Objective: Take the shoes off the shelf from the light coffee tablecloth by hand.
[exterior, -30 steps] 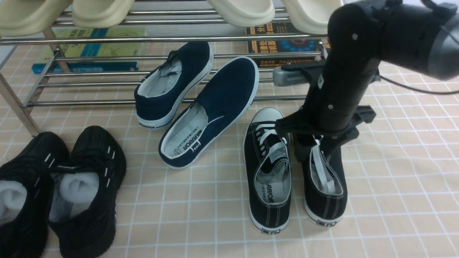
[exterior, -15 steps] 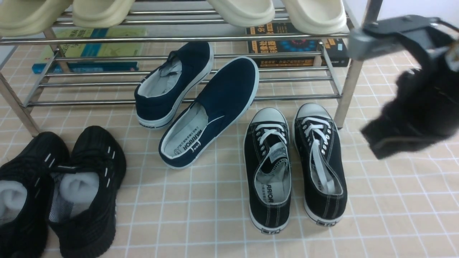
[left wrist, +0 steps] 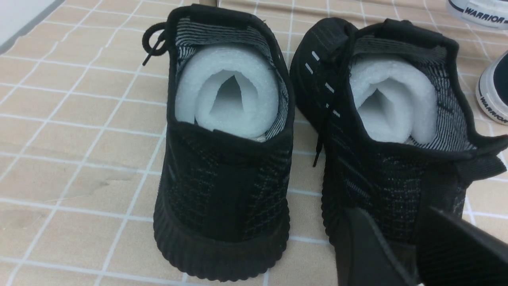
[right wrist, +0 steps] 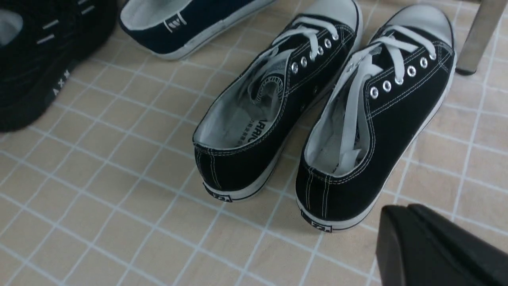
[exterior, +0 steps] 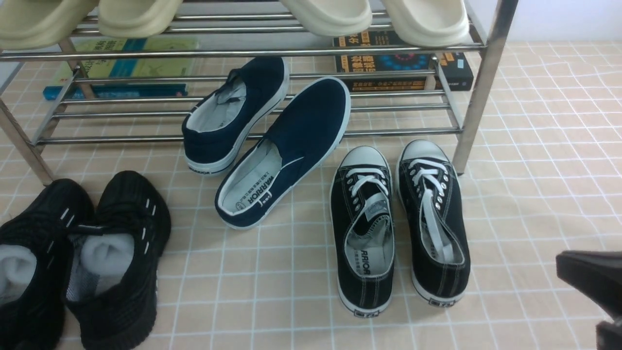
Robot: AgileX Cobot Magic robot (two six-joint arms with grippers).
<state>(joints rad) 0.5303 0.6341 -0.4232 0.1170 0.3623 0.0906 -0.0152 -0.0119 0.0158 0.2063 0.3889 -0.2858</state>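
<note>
A pair of black canvas sneakers (exterior: 401, 226) sits side by side on the light coffee tablecloth (exterior: 534, 160), toes pointing toward the shelf (exterior: 478, 82) and the right shoe's toe cap just beside the rack's front right leg. Neither shoe is on a rail; both rest flat on the cloth, heels toward the robot. The right gripper (exterior: 595, 287) hangs low at the near right edge of the front view, well apart from the shoes, its jaws clenched on nothing. The left gripper (left wrist: 401, 246) sits just behind the heel of an all-black knit sneaker (left wrist: 401, 131), jaws spread and empty.

By this layout the pair appears already taken down, so the risks lie in any further motion. A sweep of the right arm back over the pair could clip the loose white laces or nudge the right shoe against the steel leg. The left gripper (parked very close to the knit sneaker's heel) could drag that shoe if it advances rather than lifts away.

Open room is best to the right of the pair, where bare cloth runs past the rack's leg. Between the canvas pair and the navy slip-ons (exterior: 272, 146) the gap is narrow, one slip-on leaning off the lower rail onto the cloth. The worktop's near edge is out of view.
</note>
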